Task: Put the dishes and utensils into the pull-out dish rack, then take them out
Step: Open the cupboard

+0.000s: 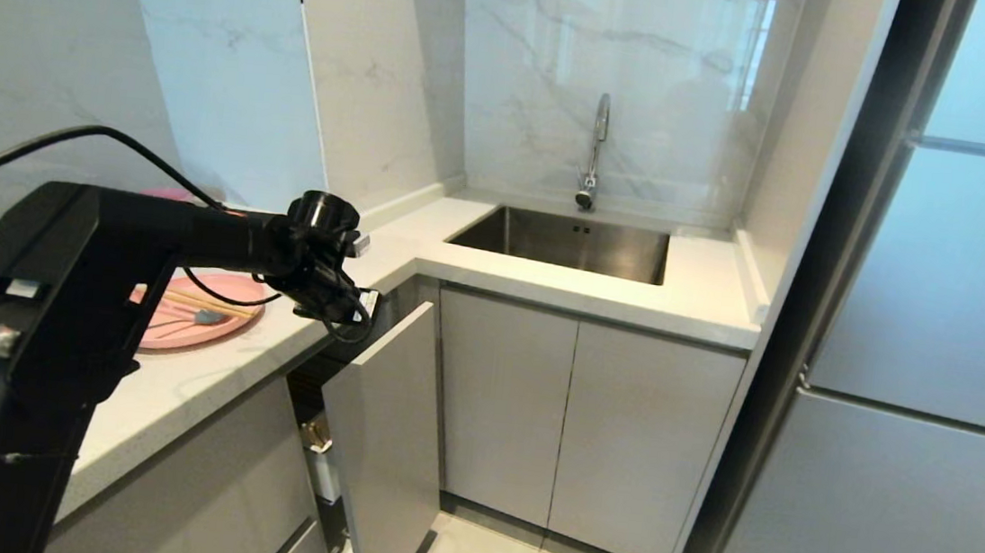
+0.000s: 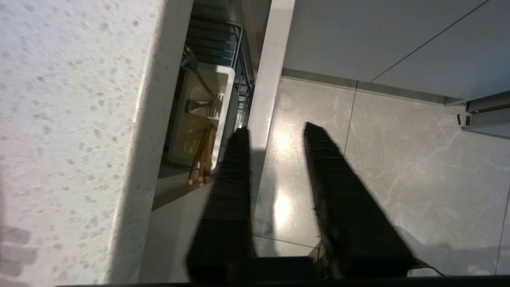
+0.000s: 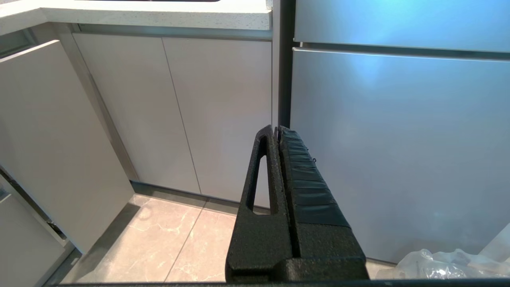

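- Chopsticks (image 2: 202,157) stand in the white utensil cup (image 2: 223,85) of the pull-out dish rack (image 2: 239,59), pulled out below the counter (image 1: 203,375).
- My left gripper (image 2: 275,131) hangs above the rack's cabinet front (image 1: 387,429), fingers spread, empty.
- Pink plate (image 1: 207,330) sits on the counter.
- Right gripper (image 3: 277,133) parked low by the fridge (image 3: 398,139), pressed together.

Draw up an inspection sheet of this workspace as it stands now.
Surface: pale speckled countertop running to a steel sink.
Job's things: pull-out dish rack drawn partly out; its white utensil cup holds wooden chopsticks and a metal utensil, probably the fork. Pink plate on the countertop, with wooden sticks and a greyish utensil on it.
Clutter: crumpled clear plastic on the floor by the fridge.
End effectors: left end effector open, empty, above the rack's front panel; right end effector shut, empty, low beside the fridge.
Cables: black cable arching over the left arm.
Surroundings: faucet, grey cabinets, tiled floor.
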